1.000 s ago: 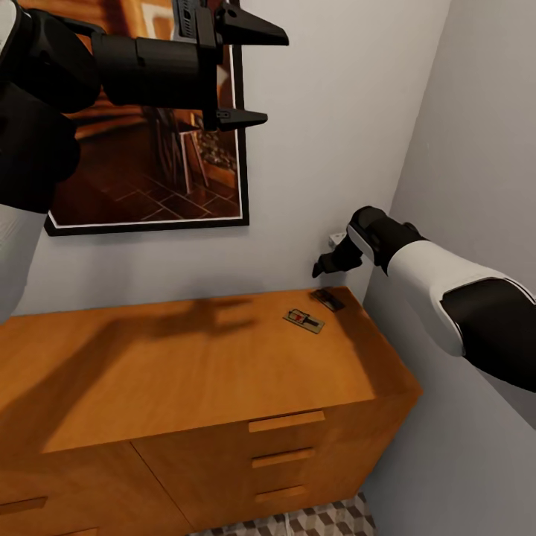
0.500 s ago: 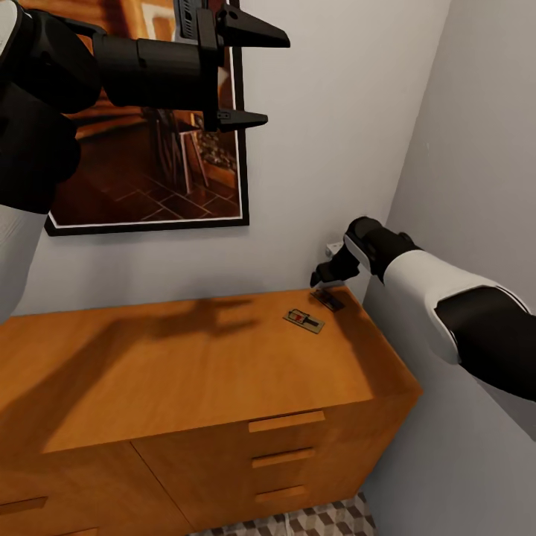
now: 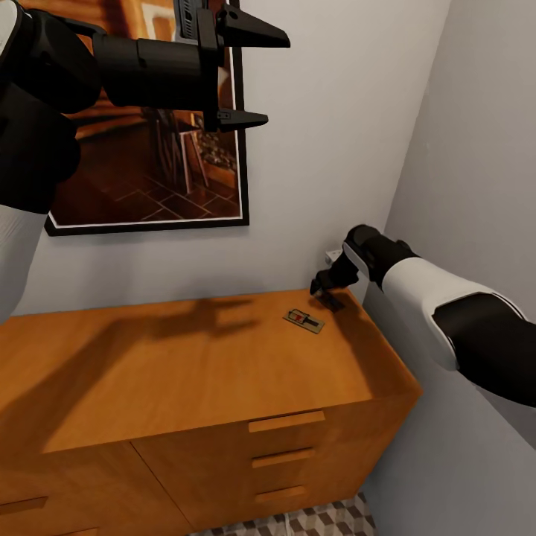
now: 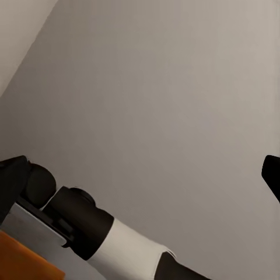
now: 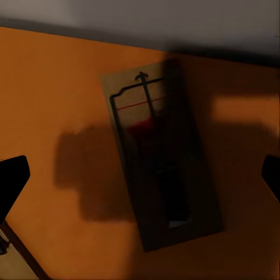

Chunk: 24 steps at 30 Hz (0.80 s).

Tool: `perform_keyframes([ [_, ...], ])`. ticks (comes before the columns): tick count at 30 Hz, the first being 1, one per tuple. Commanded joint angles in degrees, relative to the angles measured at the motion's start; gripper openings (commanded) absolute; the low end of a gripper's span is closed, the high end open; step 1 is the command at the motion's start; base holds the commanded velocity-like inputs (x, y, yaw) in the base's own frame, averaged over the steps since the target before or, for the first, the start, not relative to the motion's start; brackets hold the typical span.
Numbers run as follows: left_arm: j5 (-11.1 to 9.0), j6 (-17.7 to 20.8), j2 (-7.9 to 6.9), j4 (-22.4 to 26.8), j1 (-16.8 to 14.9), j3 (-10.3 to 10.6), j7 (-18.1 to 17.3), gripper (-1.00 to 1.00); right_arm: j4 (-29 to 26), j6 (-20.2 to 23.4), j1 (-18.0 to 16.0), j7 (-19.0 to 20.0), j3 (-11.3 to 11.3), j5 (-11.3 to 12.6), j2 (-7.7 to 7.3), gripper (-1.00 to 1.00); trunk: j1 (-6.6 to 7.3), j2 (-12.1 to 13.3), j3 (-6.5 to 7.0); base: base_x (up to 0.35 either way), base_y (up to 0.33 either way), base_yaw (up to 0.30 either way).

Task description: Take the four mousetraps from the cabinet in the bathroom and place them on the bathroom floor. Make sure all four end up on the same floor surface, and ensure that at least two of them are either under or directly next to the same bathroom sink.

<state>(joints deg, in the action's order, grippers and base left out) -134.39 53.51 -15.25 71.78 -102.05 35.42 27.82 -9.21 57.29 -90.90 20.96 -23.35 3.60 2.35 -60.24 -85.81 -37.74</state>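
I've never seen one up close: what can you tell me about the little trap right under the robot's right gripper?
The mousetrap is a flat brownish rectangular plate with thin dark wire parts and a red mark. It lies flat on the cabinet top near the back wall, shaded by the right gripper, whose open fingertips straddle it without touching.

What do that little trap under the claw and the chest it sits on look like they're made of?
The mousetrap looks like a flat wooden or board plate, matte brown, with thin dark metal wire bent across it and a red patch; shadow dims it. The cabinet looks like orange-brown wood or veneer with a smooth satin finish, its bar handles the same colour. Being rendered, both are guesses.
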Motion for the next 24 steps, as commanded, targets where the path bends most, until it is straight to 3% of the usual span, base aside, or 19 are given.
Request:
perform_keyframes([
  [1, -0.61, -0.08, -0.05, 0.02, -0.07, 0.08, 0.48, 1.00, -0.03, 0.19, 0.12, 0.08, -0.47, 0.36, -0.02, 1.00, 0.00, -0.03, -0.06, 0.000, 0.000, 0.000],
  [24, -0.61, -0.08, -0.02, 0.02, -0.07, 0.11, 0.48, 1.00, 1.58, 0.18, 0.99, -0.12, -0.55, 0.27, -0.43, 1.00, 0.00, -0.03, -0.06, 0.000, 0.000, 0.000],
])
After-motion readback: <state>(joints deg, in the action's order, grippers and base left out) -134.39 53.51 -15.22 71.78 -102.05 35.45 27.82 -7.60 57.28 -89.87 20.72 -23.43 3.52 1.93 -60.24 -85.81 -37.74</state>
